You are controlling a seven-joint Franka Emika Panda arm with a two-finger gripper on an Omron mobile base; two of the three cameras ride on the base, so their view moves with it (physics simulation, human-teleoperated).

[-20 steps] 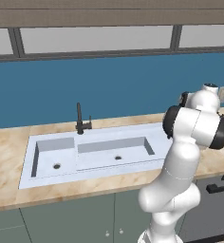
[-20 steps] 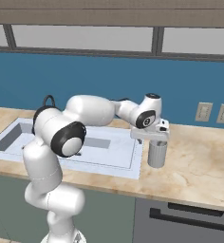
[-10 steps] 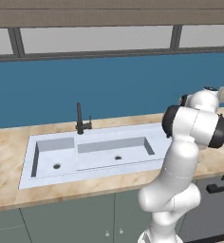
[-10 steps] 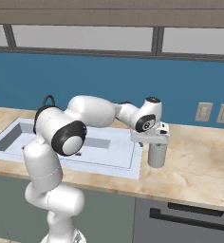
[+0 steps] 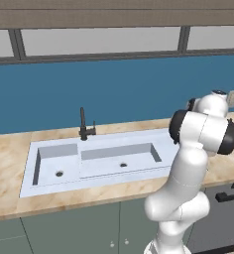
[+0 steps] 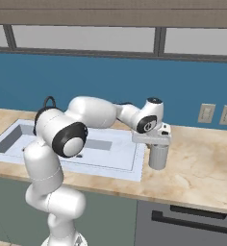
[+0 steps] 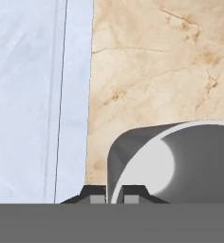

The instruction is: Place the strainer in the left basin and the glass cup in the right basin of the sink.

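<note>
counter [image 6: 202, 163]: tan marbled stone around the sink, under a blue wall; it looks the same as a second ago, so the base has not driven.
sink [image 5: 96, 184]: pale double sink set in the counter; its wide flat rim also shows as the pale strip on the left of the hand view [image 7: 73, 95]. Unchanged from the earlier frames.
right basin [image 5: 120, 159]: the wider recess, one round drain, right of the faucet. Nothing lies in it.
left basin [image 5: 57, 163]: the narrower recess at the sink's left end, one small drain. Nothing lies in it.
arm [image 6: 94, 113]: reaches from the base across the sink's right end to the counter just beside the sink. Its pose matches the earlier frames closely.
faucet [image 5: 84, 126]: slim, black, on the sink's back rim between the two basins.
cup [image 6: 158, 155]: grey tumbler, upright on the counter just right of the sink's right rim, outside both basins. It stands in the same spot as a second ago. In the hand view [image 7: 180, 161] its open mouth faces the camera.
gripper [image 6: 156, 142]: right over the cup, pointing down. A second ago its fingers stood wide apart; now they are drawn in and pinch the cup's rim wall between them, one tip outside and one inside, as the hand view [image 7: 113, 194] shows.
strainer: I cannot tell where it is.
</note>
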